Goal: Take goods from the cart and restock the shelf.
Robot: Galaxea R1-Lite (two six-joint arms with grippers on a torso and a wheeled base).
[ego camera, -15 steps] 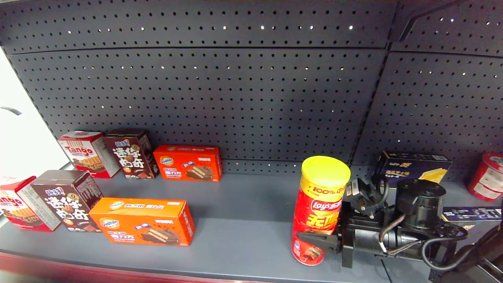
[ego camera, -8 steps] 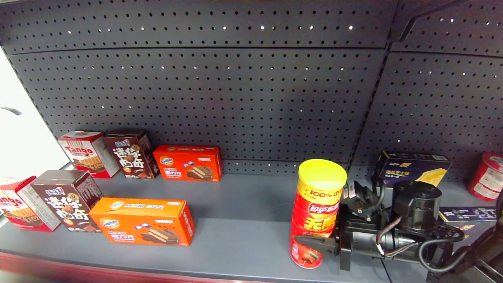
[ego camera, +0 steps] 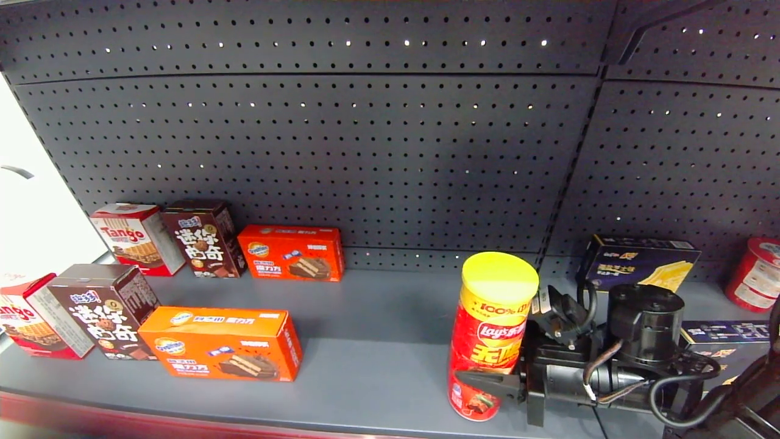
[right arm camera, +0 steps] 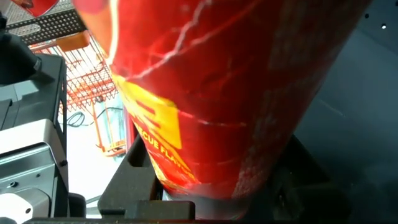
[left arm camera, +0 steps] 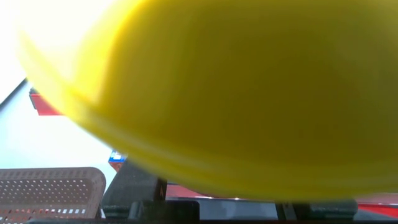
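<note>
Head view. Grips the can [ego camera: 495, 329] low down with the right gripper [ego camera: 487, 369], one finger in front and one behind. Reaches in from the right side, flat and level over the shelf [ego camera: 378, 360]. Holds the can upright, lid [ego camera: 499, 277] on top, long side straight up and down. Sits near the front edge of the shelf, well apart from the orange box [ego camera: 222, 344] on the left and in front of the dark box [ego camera: 640, 259] at the back. Cannot tell if the bottom of the can touches the shelf.

Right wrist view. Looks up the red can [right arm camera: 236, 93] from very close. Squeezes it between the dark sides of the right gripper [right arm camera: 211, 190], with no gap.

Left wrist view. Looks at a big yellow thing [left arm camera: 236, 93], maybe a lid, right up close to the left gripper [left arm camera: 211, 208]. Cannot tell if anything is held there.

Probably needs only to let go and pull back to the right, straight away from the can, so as not to tip it.
</note>
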